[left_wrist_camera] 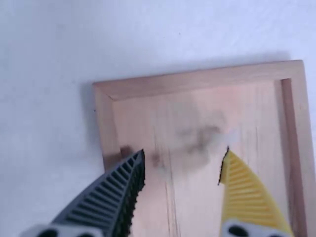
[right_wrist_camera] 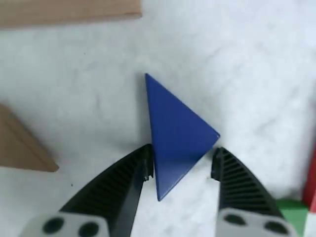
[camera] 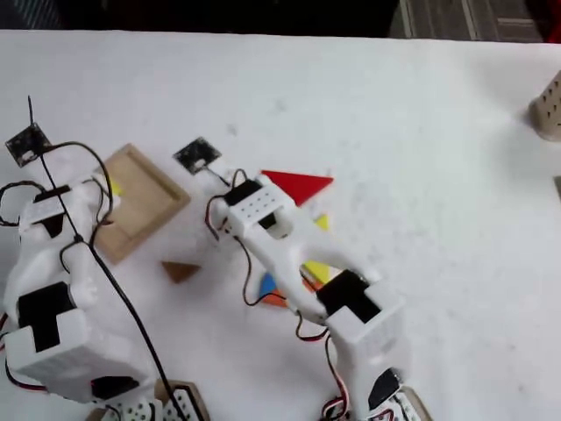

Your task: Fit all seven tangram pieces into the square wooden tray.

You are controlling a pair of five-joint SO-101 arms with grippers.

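The square wooden tray (camera: 140,206) lies at the left with nothing in it. My left gripper (left_wrist_camera: 180,163) hangs open over the tray floor (left_wrist_camera: 197,123), with one grey finger and one yellow finger (left_wrist_camera: 242,187). My right gripper (right_wrist_camera: 182,165) is open, a black finger on each side of a dark blue triangle (right_wrist_camera: 175,133) that lies flat on the table. A brown triangle (camera: 180,270) (right_wrist_camera: 19,145) lies between the arms. A red triangle (camera: 298,184) lies just beyond the right arm (camera: 263,215). Yellow (camera: 320,272), blue (camera: 267,285) and orange (camera: 276,299) pieces peek out under that arm.
A green piece (right_wrist_camera: 291,210) lies beside a red edge (right_wrist_camera: 312,192). The tray's rim (right_wrist_camera: 69,12) is close beyond the blue triangle. Two small black boards on wires (camera: 197,155) (camera: 26,143) lie near the tray. A perforated wooden object (camera: 548,110) stands at the far right.
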